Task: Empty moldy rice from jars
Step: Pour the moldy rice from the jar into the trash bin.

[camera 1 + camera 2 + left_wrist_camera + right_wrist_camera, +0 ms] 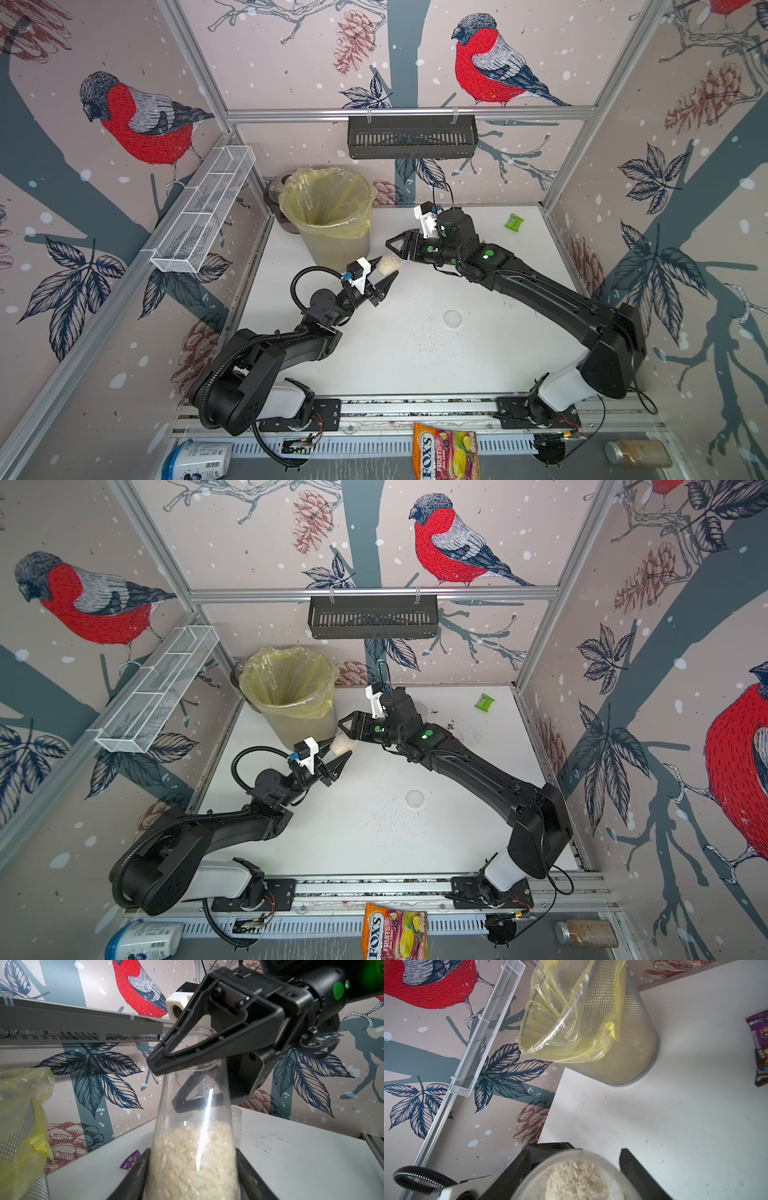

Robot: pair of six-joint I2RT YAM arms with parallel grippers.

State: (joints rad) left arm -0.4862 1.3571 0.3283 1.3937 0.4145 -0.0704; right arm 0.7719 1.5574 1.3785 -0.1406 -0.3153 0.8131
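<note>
The moldy rice (187,1157) partly fills the jar (193,1101), which the left gripper (387,270) clamps low and holds just beside the bin (332,249). The right gripper (395,248) straddles its top, though I cannot tell if it pinches. If tipped short of the bin's rim, grains would likely scatter over the table (415,357)

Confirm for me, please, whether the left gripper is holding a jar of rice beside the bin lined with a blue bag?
Not quite: the bag lining the bin is yellow, not blue, as both top views show. The rest stands: the left gripper holds the jar of rice beside that bin.
</note>
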